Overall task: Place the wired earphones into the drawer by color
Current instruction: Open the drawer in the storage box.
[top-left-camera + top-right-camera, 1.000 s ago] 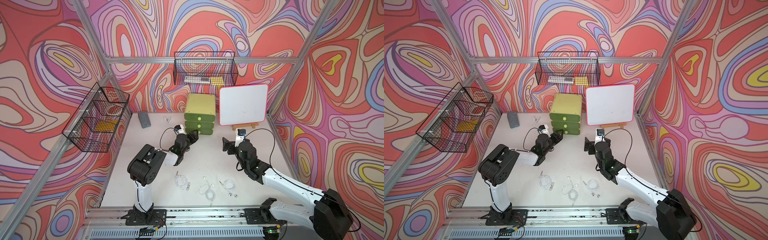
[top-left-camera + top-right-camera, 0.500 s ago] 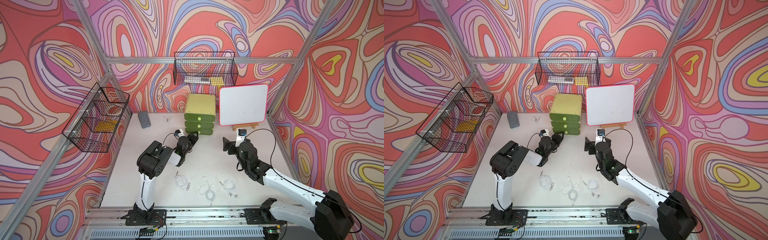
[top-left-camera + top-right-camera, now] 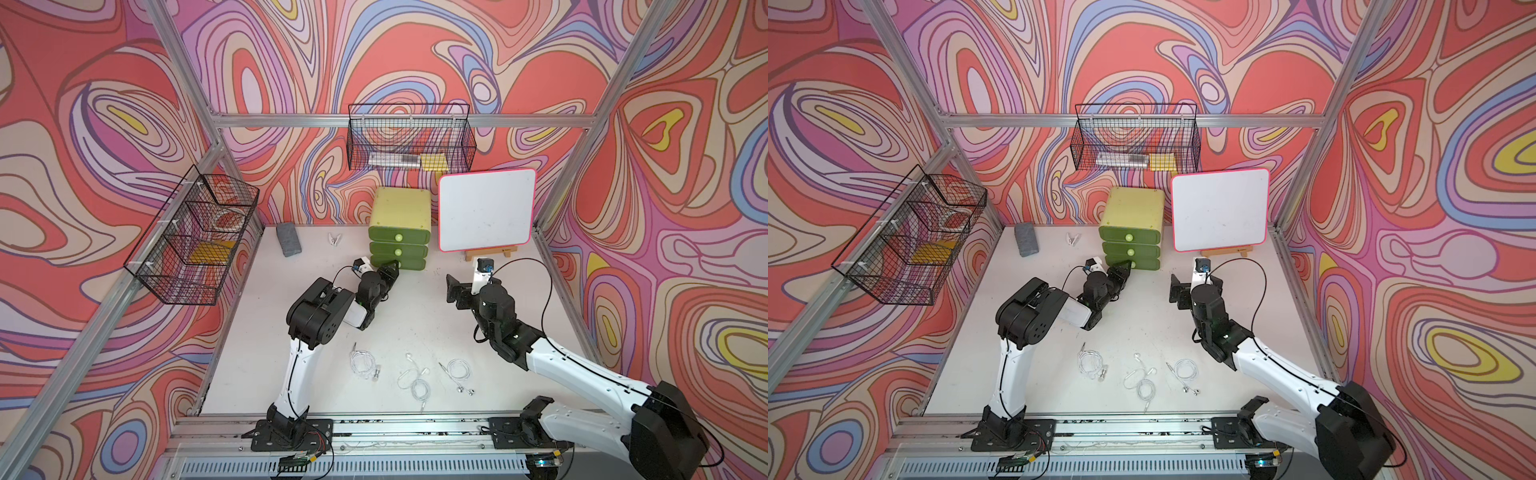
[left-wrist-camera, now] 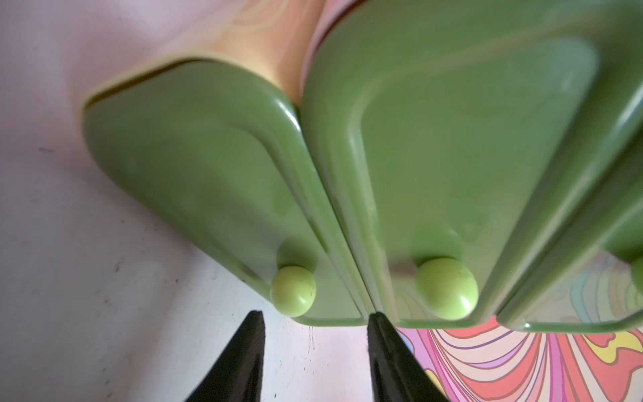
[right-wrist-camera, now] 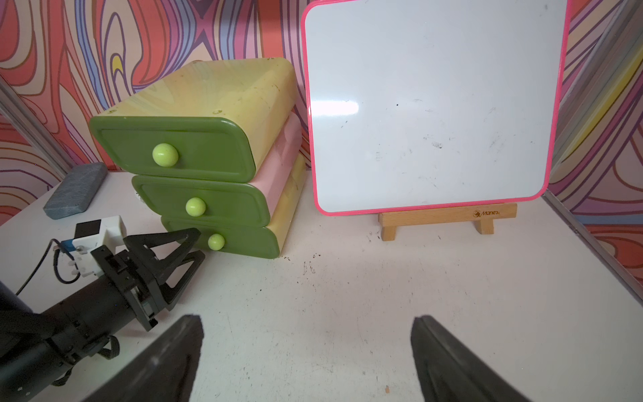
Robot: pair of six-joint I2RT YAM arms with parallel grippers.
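The wired earphones, three white coils, lie loose on the table near its front edge. They are well apart from the drawer cabinet at the back, and no gripper is near them.

Over the last second the left arm has folded its elbow up and in toward the cabinet. The left gripper has come down low at the bottom drawer. Its jaws stand at a middling gap with nothing between them, and the bottom knob sits just ahead of the fingertips, not yet between them. I judge this to be the final line-up for pulling that drawer open. All three drawers look closed, so no earphones can go in yet.

The right gripper has not moved. It hangs wide and empty over bare table, facing the whiteboard.

Several things are hard to make out:
- The earlier views are too small to show whether the left jaws have narrowed.
- In both top views the left gripper covers part of the bottom drawer front.
- The left wrist view is blurred at this close range. I cannot tell whether a fingertip touches the drawer edge.
- Only white sets are visible. Any red or black ones are out of sight, and the closed drawers hide whatever is inside them.
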